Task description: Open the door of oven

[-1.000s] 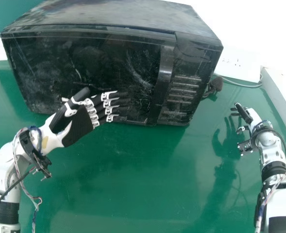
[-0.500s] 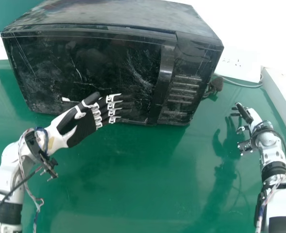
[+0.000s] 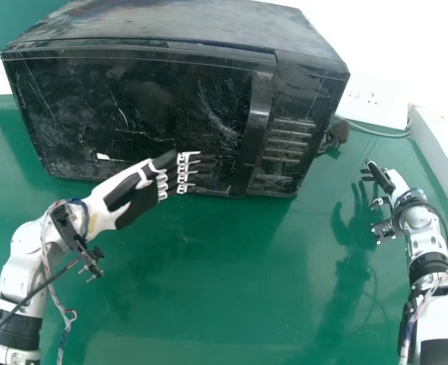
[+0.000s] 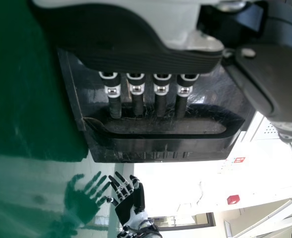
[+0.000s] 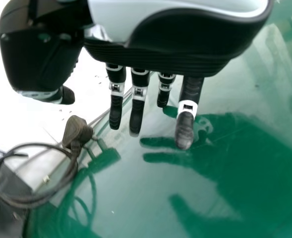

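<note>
My left hand is in front of the lower part of the oven door, its straight fingers pointing toward the vertical handle. In the left wrist view the left hand extends its fingers over the door, their tips close to the recessed edge of the handle; whether they touch it I cannot tell. The black oven stands with its door closed. Off to the oven's right, my right hand is held above the table with its fingers extended; the right wrist view shows the right hand over green surface.
The green table stretches in front of the oven. A black plug with its cable lies by the oven's right side; the right wrist view shows the plug beside a coiled cable. A white ledge borders the table's right side.
The left hand has moved right along the door's lower part, closer to the handle, its fingers staying extended. My right arm and the oven look unchanged.
</note>
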Controlling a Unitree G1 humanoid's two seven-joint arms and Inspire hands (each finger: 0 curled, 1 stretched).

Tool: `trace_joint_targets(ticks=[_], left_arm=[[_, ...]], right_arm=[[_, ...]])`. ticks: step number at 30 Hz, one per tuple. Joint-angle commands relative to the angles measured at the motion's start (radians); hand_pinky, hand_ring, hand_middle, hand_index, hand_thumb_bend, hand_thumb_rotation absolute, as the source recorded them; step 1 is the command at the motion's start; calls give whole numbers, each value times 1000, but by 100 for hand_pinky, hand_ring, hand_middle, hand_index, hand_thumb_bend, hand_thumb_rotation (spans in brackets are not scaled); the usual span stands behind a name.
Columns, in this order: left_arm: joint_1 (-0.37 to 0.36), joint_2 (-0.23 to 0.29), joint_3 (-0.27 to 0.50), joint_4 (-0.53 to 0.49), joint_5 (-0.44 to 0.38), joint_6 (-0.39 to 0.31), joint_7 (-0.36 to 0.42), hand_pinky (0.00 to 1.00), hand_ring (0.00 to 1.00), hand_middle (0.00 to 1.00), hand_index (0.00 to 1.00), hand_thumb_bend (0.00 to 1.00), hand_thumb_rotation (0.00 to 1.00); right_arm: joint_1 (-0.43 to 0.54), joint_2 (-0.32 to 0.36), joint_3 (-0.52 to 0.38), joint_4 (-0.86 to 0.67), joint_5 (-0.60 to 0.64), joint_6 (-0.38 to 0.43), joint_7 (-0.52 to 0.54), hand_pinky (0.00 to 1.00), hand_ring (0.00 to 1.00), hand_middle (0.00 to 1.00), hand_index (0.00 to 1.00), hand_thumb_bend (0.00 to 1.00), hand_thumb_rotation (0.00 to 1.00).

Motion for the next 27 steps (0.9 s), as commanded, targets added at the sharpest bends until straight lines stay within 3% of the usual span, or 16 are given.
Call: trace_joint_targets(ticks=[1, 2, 4, 6, 9, 11, 14, 15, 17, 18, 20, 22, 23, 25, 26, 27], left_arm=[[-9, -10, -12, 8, 12, -11, 9, 74, 98, 99, 96, 100, 88], [-12, -12, -14, 11, 16, -14, 13, 74, 98, 99, 96, 100, 89], [-19, -17, -17, 22, 27, -20, 19, 74, 98, 99, 96, 100, 89], [-28, -23, -20, 34, 33, -23, 24, 73, 97, 98, 97, 100, 90], [-41, -39, -17, 49, 18, -9, 22, 75, 98, 99, 98, 100, 90], [-45, -50, -14, 49, 6, 2, 24, 78, 99, 99, 98, 100, 91], [-46, -65, -9, 49, 2, 10, 37, 80, 100, 100, 99, 100, 90], [-46, -69, -8, 51, 1, 12, 40, 80, 100, 100, 99, 100, 90], [-47, -75, -8, 52, 1, 14, 44, 81, 100, 100, 99, 100, 89], [-47, -77, -9, 52, 2, 16, 45, 81, 100, 100, 99, 100, 89], [-48, -81, -11, 43, 0, 29, 51, 81, 100, 100, 100, 100, 89], [-47, -90, -13, 35, 0, 35, 61, 82, 100, 100, 100, 100, 90], [-46, -96, -13, 33, -1, 37, 66, 82, 100, 100, 99, 100, 90], [-46, -108, -12, 32, -4, 41, 75, 83, 100, 100, 99, 100, 90], [-45, -113, -12, 31, -4, 44, 80, 84, 100, 100, 99, 100, 91], [-44, -116, -12, 28, -3, 47, 83, 84, 100, 100, 99, 100, 92]], right_arm=[[109, 70, 5, 72, -3, 93, 39, 71, 75, 76, 80, 54, 40], [109, 70, 8, 72, -6, 89, 47, 63, 68, 71, 79, 56, 38], [110, 68, 17, 71, -14, 76, 59, 64, 70, 73, 79, 52, 42], [108, 70, 14, 71, -11, 83, 59, 61, 66, 69, 77, 55, 39], [105, 72, 24, 71, -21, 85, 53, 66, 70, 70, 78, 53, 43], [104, 76, 8, 71, -5, 89, 42, 63, 69, 72, 79, 54, 38], [104, 76, -2, 70, 5, 89, 70, 68, 73, 77, 80, 52, 37], [105, 75, -1, 70, 5, 88, 74, 68, 73, 76, 79, 51, 42], [105, 77, -20, 70, 23, 91, 77, 60, 66, 67, 78, 51, 39], [105, 79, -27, 70, 30, 100, 67, 61, 66, 67, 78, 50, 38], [103, 81, -21, 71, 23, 109, 54, 64, 69, 71, 79, 52, 38], [103, 81, -7, 70, 11, 101, 45, 67, 74, 77, 82, 52, 44], [102, 83, -20, 70, 25, 108, 42, 71, 77, 79, 83, 52, 39], [100, 81, -5, 70, 12, 108, 54, 62, 69, 71, 79, 53, 34], [99, 80, 1, 70, 6, 110, 57, 64, 71, 73, 79, 53, 43], [100, 79, 10, 71, -1, 105, 60, 67, 73, 74, 80, 54, 43]])
